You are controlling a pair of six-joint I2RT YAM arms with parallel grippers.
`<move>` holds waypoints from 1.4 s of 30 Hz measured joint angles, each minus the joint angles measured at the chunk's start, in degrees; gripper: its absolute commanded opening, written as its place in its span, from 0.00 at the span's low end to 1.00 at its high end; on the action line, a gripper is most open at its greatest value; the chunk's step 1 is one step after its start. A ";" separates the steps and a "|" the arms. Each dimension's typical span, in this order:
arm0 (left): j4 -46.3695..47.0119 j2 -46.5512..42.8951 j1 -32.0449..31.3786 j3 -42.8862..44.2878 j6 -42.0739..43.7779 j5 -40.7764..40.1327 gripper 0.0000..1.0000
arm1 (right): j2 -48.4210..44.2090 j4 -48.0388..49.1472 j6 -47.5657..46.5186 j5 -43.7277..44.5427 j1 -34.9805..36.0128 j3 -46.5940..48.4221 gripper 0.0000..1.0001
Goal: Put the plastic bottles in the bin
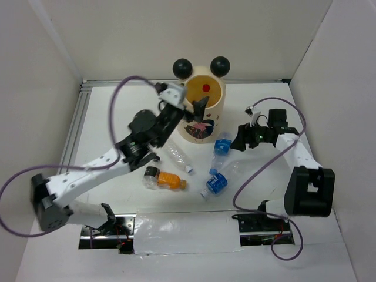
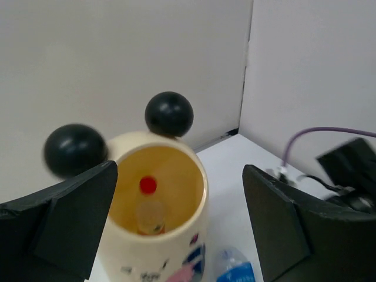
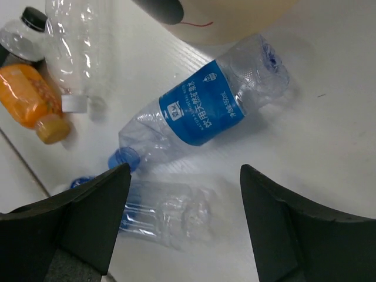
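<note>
The cream bin point(image 1: 207, 120) with two black ball ears stands at the back middle. A red-capped bottle point(image 2: 149, 205) stands inside its yellow interior point(image 2: 176, 170). My left gripper point(image 1: 189, 111) is open and empty, hovering at the bin's rim point(image 2: 202, 194). Several plastic bottles lie in front of the bin: a clear one point(image 1: 176, 155), an orange one point(image 1: 171, 179), a black-capped one point(image 1: 151, 175) and two blue-labelled ones point(image 1: 221, 147) point(image 1: 217, 184). My right gripper point(image 1: 241, 140) is open and empty above a blue-labelled bottle point(image 3: 202, 108) and a crushed clear bottle point(image 3: 164, 211).
White walls enclose the table on three sides. A metal rail point(image 1: 73, 132) runs along the left edge. Purple cables point(image 1: 117, 106) loop over both arms. The right wrist view also shows the orange bottle point(image 3: 29, 103) and the clear bottle point(image 3: 73, 53) at its left.
</note>
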 measured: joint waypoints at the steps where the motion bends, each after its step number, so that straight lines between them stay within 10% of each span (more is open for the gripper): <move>1: -1.66 -4.92 -1.09 -3.23 -1.38 -0.96 1.00 | 1.79 0.68 2.51 -0.24 0.15 0.48 0.84; 8: -15.21 -29.33 -5.29 -23.58 -15.69 -13.29 1.00 | 13.94 4.63 19.85 0.83 4.61 2.10 0.95; 17: -41.51 -33.86 -9.18 -40.11 -40.44 -20.09 1.00 | 19.58 15.41 33.33 9.51 6.69 2.21 0.83; 20: -45.38 -31.69 -9.44 -40.61 -48.17 -21.09 1.00 | 23.34 18.62 36.22 10.62 6.67 2.58 0.67; 24: -46.34 -28.30 -9.40 -40.61 -52.81 -23.58 1.00 | 25.46 20.28 39.43 8.20 5.40 3.65 0.19; 28: -44.54 -24.70 -5.84 -40.50 -52.35 -21.94 1.00 | 25.62 17.70 36.52 6.27 1.44 5.25 0.00; 42: -46.51 -5.49 17.35 -18.40 -57.24 3.89 1.00 | 0.17 -2.27 -2.69 -18.21 -13.99 24.72 0.09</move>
